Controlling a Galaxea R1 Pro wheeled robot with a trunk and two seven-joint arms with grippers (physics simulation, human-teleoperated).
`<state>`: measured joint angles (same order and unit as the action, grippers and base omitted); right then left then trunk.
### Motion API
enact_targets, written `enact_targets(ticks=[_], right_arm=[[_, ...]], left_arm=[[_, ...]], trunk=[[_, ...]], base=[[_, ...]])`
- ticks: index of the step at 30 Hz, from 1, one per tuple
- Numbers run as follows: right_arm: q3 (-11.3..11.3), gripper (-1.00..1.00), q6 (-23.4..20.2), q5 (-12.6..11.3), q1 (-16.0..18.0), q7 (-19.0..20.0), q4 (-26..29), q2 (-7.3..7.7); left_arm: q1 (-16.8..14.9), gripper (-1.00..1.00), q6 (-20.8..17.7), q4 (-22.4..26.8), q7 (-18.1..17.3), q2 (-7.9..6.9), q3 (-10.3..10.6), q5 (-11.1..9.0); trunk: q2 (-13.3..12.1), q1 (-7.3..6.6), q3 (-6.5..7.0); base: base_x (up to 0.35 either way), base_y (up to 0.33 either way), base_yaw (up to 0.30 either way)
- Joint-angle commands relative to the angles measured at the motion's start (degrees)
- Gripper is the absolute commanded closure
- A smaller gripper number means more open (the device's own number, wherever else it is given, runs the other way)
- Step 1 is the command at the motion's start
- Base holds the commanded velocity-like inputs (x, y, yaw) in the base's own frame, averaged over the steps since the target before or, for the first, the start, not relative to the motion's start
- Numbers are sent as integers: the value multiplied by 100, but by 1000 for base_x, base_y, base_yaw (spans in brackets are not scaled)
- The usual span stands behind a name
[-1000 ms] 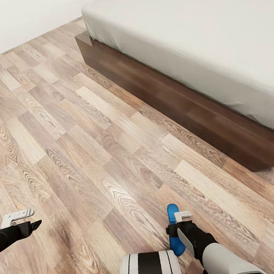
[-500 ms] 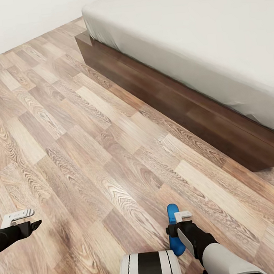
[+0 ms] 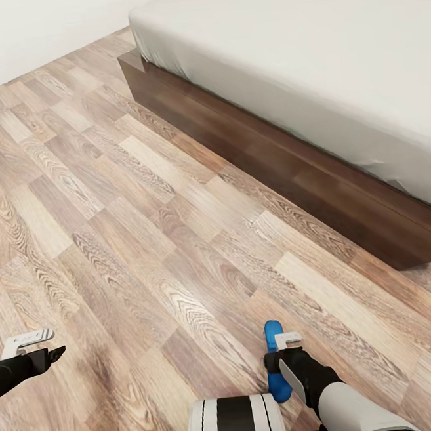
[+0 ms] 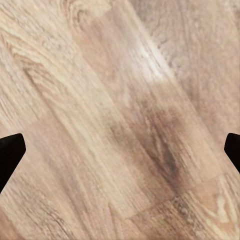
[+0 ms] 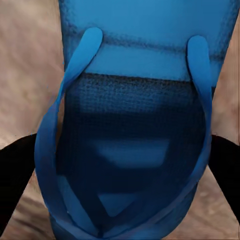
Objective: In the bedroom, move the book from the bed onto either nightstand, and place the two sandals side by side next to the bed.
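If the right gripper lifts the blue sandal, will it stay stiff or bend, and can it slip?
The sandal looks flat and thin, so it is probably light and may flex. Its looped straps seem soft and could deform. The right gripper has a finger on each side; a slip seems possible.

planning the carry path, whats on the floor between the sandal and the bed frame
Nothing: in the head view only bare wood floor runs from the blue sandal at the right claw to the bed and its dark frame.
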<state>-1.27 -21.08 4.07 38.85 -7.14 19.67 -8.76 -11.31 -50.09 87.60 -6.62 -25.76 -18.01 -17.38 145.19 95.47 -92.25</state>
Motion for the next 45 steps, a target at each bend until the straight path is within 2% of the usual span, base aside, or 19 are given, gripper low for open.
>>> enact_targets(ticks=[1, 10, 42, 45], right_arm=[[-14, 100, -37, 32, -1, -7, 11, -6], [-14, 100, -37, 32, -1, -6, -17, -3], [-92, 100, 18, 32, -8, 78, -17, 58], [-91, 100, 31, 32, -9, 87, -16, 60]], left_arm=[[-3, -100, -27, 3, -50, 1, -9, 33], [-1, -100, -23, -2, -50, 1, -3, 36], [-3, -100, 11, -77, -34, 1, -1, 54], [-7, -100, 29, -85, -41, 8, -4, 305]], trunk=[[1, -1, -3], [1, -1, -3], [-42, -83, 706], [-46, -91, 772]], base=[[0, 0, 0], [0, 0, 0], [0, 0, 0], [0, 0, 0]])
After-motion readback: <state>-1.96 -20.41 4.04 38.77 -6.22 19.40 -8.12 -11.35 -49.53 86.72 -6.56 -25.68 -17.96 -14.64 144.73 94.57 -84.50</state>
